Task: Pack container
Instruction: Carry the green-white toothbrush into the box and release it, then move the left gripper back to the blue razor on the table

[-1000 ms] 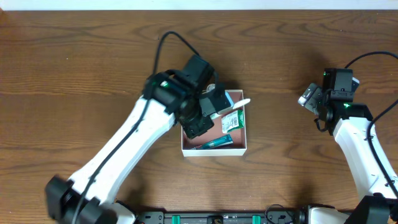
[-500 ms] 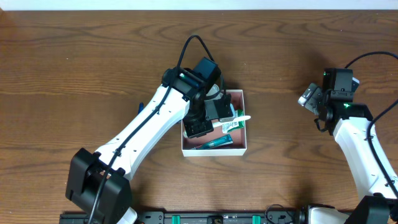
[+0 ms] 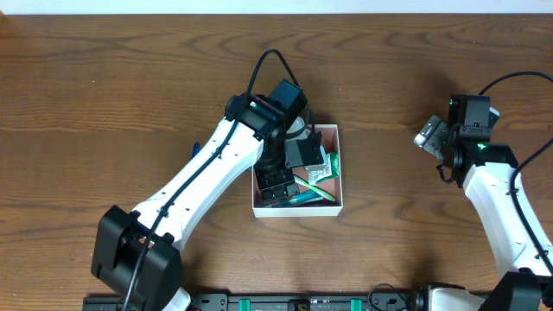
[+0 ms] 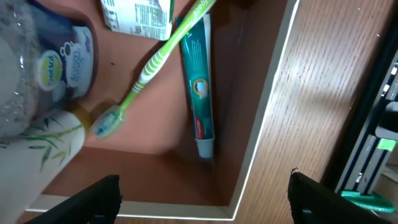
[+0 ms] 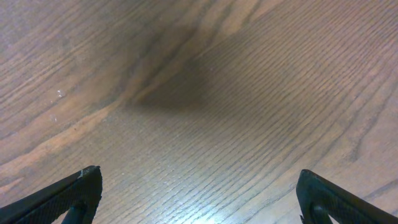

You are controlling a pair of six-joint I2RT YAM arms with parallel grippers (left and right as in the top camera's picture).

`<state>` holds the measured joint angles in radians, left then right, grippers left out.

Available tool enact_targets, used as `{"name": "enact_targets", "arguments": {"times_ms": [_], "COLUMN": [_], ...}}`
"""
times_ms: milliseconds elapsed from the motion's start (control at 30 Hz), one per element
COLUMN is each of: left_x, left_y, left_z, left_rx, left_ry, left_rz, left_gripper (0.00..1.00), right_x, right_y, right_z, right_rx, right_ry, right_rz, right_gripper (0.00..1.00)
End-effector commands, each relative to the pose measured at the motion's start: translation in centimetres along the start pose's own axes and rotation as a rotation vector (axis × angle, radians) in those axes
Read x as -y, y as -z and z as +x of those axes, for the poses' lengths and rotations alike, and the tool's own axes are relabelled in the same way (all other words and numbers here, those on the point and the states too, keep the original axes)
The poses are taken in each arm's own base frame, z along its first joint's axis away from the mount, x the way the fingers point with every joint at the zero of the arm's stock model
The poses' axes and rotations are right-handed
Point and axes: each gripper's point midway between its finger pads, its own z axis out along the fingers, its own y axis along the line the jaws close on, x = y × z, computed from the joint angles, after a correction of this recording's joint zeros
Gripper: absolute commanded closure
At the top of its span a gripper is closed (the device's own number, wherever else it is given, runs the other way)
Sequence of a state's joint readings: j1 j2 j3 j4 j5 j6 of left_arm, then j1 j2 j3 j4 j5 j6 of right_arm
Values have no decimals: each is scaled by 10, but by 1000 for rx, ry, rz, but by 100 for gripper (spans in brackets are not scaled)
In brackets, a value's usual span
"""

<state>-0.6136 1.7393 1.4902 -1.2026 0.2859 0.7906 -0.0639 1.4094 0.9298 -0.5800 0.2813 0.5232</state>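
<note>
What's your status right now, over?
Left gripper open above box, holding nothing. Right gripper open over table, holding nothing. Toothbrush and toothpaste lie in box. Nothing in the way.

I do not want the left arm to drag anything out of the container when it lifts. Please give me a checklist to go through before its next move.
1. Left gripper open and empty: ok.
2. Toothbrush clear of that gripper: ok.
3. Whole toothbrush inside the container: ok.
4. Toothpaste lying flat on the floor beside the wall: ok.
5. Right gripper open, over the table, far from the container: ok.
</note>
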Motion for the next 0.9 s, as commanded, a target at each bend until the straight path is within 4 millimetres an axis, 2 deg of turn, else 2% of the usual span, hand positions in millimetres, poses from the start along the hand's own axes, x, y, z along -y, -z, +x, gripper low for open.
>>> {"name": "enact_targets", "arguments": {"times_ms": [0, 67, 133, 233, 300, 400, 500, 633, 767, 867], "left_x": [5, 8, 9, 6, 4, -9, -33, -59, -84, -102], "left_y": [9, 20, 37, 60, 75, 97, 115, 121, 111, 100], "left_z": [-2, -2, -1, 12, 22, 40, 66, 95, 126, 140], "left_rx": [23, 44, 70, 87, 108, 138, 166, 201, 221, 245], "left_ry": [47, 86, 164, 337, 425, 576, 785, 1010, 1158, 1208], "left_rz": [-7, -24, -63, -163, -220, -333, -448, -482, -498, -521], "left_gripper": [14, 13, 7, 1, 2, 2, 2, 2, 2, 2], "right_x": [4, 4, 4, 4, 4, 4, 4, 4, 4, 4], "right_y": [-1, -1, -1, -1, -1, -1, -1, -1, -1, -1], "right_z": [-3, -3, -3, -3, -3, -3, -3, -3, -3, -3], "right_rx": [7, 7, 7, 7, 7, 7, 7, 7, 7, 7], "right_ry": [-21, -21, -21, -21, -21, -21, -21, -21, -21, -21], "right_rz": [17, 17, 17, 17, 17, 17, 17, 17, 17, 17], "right_gripper": [1, 1, 1, 1, 1, 1, 1, 1, 1, 1]}}
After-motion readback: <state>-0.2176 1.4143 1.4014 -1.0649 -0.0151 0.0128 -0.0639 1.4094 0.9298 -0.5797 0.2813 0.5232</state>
